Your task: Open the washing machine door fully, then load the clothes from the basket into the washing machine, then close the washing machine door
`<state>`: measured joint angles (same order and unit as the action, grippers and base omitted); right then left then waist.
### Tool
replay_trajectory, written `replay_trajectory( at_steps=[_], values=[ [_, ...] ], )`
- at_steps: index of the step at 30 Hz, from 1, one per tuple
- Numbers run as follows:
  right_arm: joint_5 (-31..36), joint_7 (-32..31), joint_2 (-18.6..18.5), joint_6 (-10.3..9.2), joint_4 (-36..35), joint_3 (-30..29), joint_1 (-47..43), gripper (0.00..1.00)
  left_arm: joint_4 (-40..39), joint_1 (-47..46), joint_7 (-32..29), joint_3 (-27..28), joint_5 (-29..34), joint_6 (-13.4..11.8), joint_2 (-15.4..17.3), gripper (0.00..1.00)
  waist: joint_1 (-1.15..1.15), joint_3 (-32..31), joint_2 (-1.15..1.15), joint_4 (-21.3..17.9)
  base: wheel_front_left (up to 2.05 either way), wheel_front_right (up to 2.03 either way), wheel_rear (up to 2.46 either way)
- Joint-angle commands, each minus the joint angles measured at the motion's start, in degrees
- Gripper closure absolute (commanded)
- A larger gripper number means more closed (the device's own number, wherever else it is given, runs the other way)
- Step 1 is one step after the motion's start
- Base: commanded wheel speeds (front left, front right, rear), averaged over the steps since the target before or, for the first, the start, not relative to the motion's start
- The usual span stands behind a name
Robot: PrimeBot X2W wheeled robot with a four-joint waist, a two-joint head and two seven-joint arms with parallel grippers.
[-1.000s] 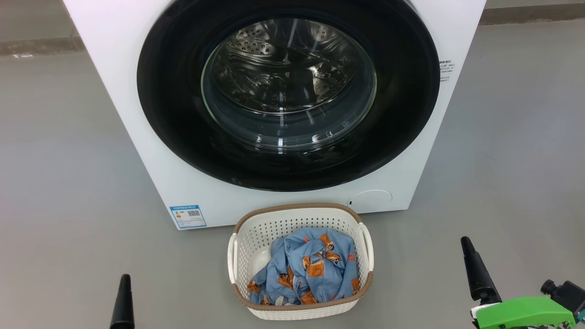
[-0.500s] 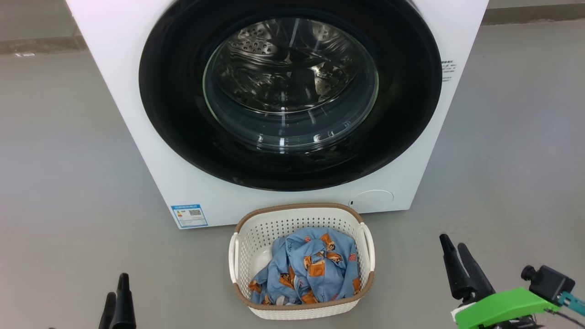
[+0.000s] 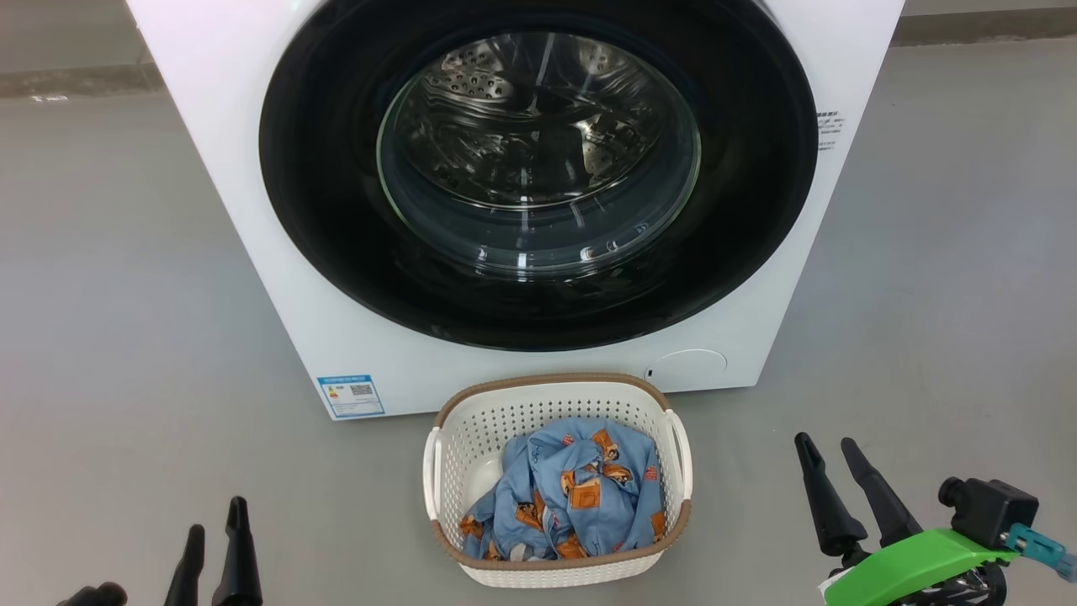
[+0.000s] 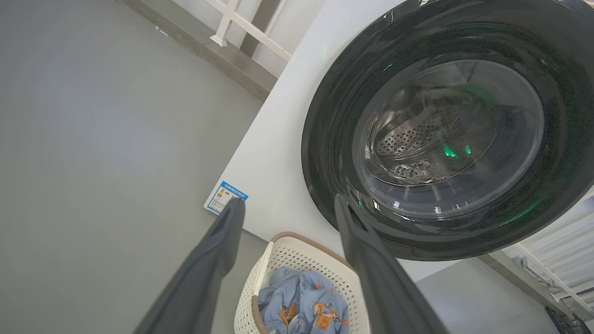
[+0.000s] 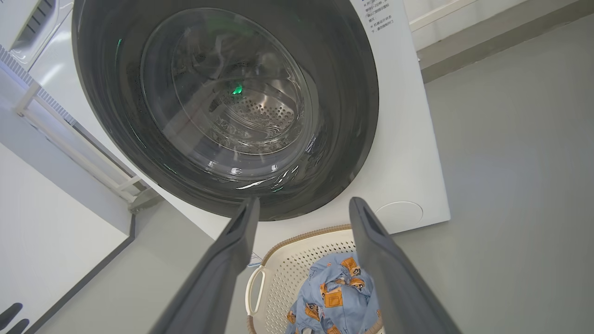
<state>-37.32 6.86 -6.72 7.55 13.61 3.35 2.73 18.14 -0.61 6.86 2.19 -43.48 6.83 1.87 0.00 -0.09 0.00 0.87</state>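
The grey floor [image 3: 109,337] spread around the washing machine [image 3: 244,219], whose white front stood square to the head view. The washing machine door [image 3: 328,219] lay shut and flush against that front, its glossy black ring reaching almost from side to side, and the steel drum showed through the glass window [image 3: 538,160] at its centre. The basket [image 3: 551,385] sat on the floor just in front of the machine, below the door. The clothes [image 3: 580,497] lay crumpled inside it, heaped towards its right and near side, with a bare patch of white bottom showing at the left. The right gripper [image 3: 826,446] hung low to the right of the basket, well apart from it, fingers spread wide and holding nothing, with a green mount [image 3: 917,562] behind them. The left gripper [image 3: 217,518] hung low at the left, also wide and empty. A blue label sticker [image 3: 352,396] marked the machine's lower left corner, and a round cap [image 3: 688,369] sat low on its right, just above the basket's rim.
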Motion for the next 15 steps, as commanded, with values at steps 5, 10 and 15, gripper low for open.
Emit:
replay_trajectory(
  at_steps=[5, 10, 15],
  values=[
    [6.2, 1.8, -1.2, -0.05, -1.2, 2.1, 3.4, 0.00, -2.4, -1.9, 1.8, 1.6, 7.3, 0.5, 1.4, 0.00, 0.00, 0.1, 0.00, 0.1, 0.00, 0.00, 0.00],
    [9.6, 2.6, -0.9, -0.05, -1.1, 1.3, 3.2, 0.00, -2.7, -1.6, 2.6, 2.7, 11.2, 0.5, 1.2, 0.00, 0.00, 0.1, 0.00, 0.2, 0.00, 0.00, 0.00],
    [12.3, 3.3, -0.7, -0.05, -0.9, 0.6, 2.9, 0.00, -2.6, -1.4, 3.3, 3.2, 13.9, 0.5, 1.1, 0.00, 0.00, 0.1, 0.00, 0.3, 0.00, 0.00, 0.00]
  ],
)
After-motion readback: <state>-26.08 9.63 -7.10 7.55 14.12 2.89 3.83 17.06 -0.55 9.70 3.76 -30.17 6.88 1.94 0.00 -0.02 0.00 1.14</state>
